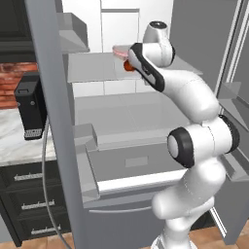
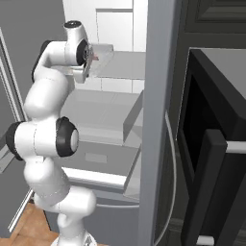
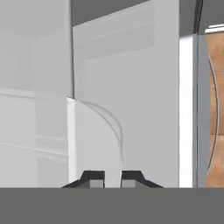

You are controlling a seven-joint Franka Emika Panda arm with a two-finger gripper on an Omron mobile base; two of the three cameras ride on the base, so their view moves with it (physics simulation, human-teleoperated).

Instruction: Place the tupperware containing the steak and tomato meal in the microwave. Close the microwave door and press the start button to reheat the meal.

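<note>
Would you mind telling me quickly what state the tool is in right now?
Tool: closed on the clear wall of the tupperware, at the fridge shelf.

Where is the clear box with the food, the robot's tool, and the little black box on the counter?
tupperware (image 1: pixel 120 50): left base view, its clear rim on the fridge shelf.
tool (image 3: pixel 112 178): hand view, midway between the two dark tips, shut on the tupperware's wall.
black box appliance (image 1: pixel 30 108): left base view, its front face.

clear tupperware (image 1: pixel 121 50) on fridge shelf (red tomato (image 1: pixel 128 66) inside); microwave door (image 2: pixel 211 187) open.
</note>
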